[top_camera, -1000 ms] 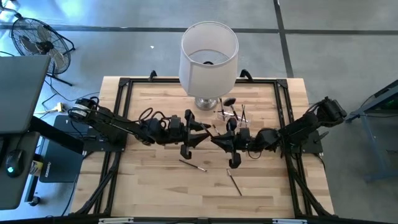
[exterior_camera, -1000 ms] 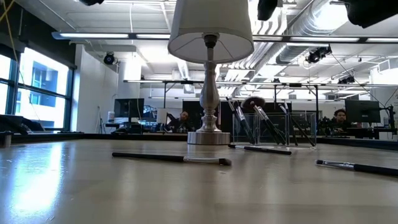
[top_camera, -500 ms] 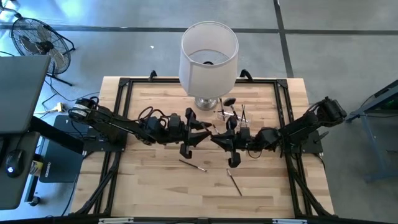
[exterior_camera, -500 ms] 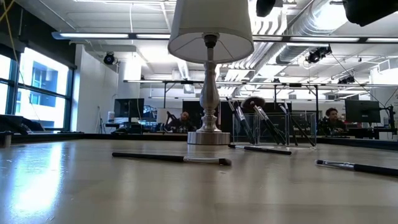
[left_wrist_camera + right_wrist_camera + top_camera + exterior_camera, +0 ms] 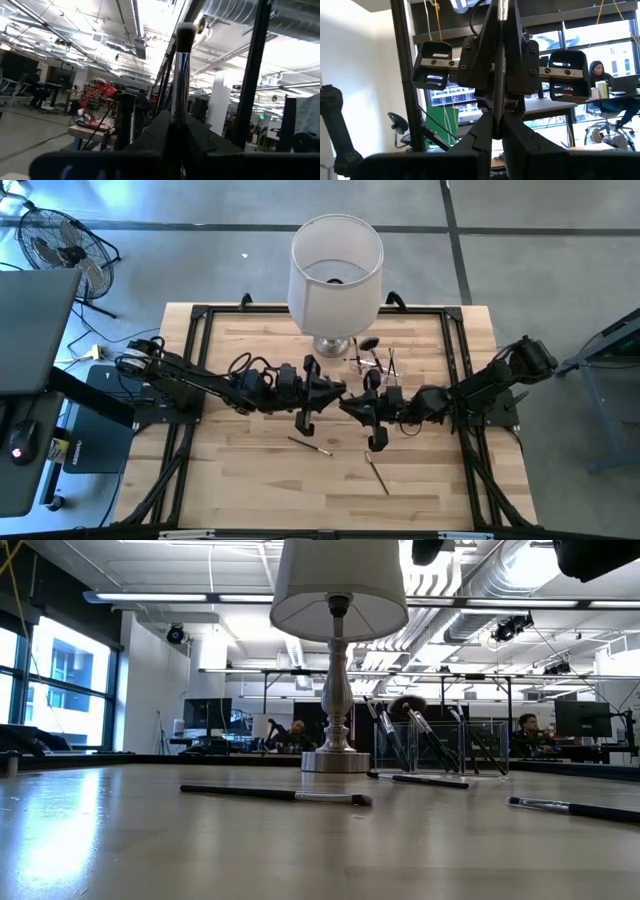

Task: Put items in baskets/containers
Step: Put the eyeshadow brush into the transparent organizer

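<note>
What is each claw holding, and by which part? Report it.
Both hold one makeup brush between them. The left claw pinches it just below the silver ferrule, with the head sticking out. The right claw pinches its thin dark handle.

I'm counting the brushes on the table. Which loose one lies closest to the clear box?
The dark brush lying right in front of the clear box. The other two loose brushes lie farther out on the table.

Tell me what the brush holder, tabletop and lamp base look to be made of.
Holder: clear plastic, probably; the brushes show through its walls.
Tabletop: pale wood planks with visible grain, slightly glossy.
Lamp base: shiny silver, likely metal.
</note>
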Controlling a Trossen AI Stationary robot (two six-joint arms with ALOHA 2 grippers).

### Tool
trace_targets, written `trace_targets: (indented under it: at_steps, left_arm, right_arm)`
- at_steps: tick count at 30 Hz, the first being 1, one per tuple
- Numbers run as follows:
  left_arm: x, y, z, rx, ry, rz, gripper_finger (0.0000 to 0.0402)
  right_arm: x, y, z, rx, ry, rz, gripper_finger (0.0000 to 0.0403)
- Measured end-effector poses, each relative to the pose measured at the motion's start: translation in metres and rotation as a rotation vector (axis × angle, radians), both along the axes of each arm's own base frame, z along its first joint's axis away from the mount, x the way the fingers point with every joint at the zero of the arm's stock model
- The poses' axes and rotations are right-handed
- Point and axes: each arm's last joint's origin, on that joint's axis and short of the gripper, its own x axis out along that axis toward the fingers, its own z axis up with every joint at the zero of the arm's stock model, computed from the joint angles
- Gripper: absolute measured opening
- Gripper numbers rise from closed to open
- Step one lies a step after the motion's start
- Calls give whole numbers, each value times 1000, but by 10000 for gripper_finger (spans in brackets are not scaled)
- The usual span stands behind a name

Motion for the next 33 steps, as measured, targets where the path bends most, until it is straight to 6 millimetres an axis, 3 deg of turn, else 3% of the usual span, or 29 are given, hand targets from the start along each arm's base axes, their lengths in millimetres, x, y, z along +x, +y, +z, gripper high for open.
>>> trace_targets:
  at_steps: [10, 17, 20, 26, 33]
  left_arm:
    - [4, 0, -8, 8, 87, 25, 20]
    - [6, -2, -15, 103, 161, 45, 17]
    - [9, -4, -24, 238, 259, 27, 17]
    - [13, -3, -42, 270, 416, 60, 17]
    - [37, 3, -80, 233, 437, 131, 17]
  right_arm:
    - [-8, 1, 4, -25, 121, -95, 118]
    - [-53, 0, 25, -109, 362, -146, 170]
    - [-82, -4, 30, -40, 471, -108, 172]
    - [-130, -17, 24, 197, 670, -63, 155]
    - [-144, -19, 18, 166, 748, -77, 131]
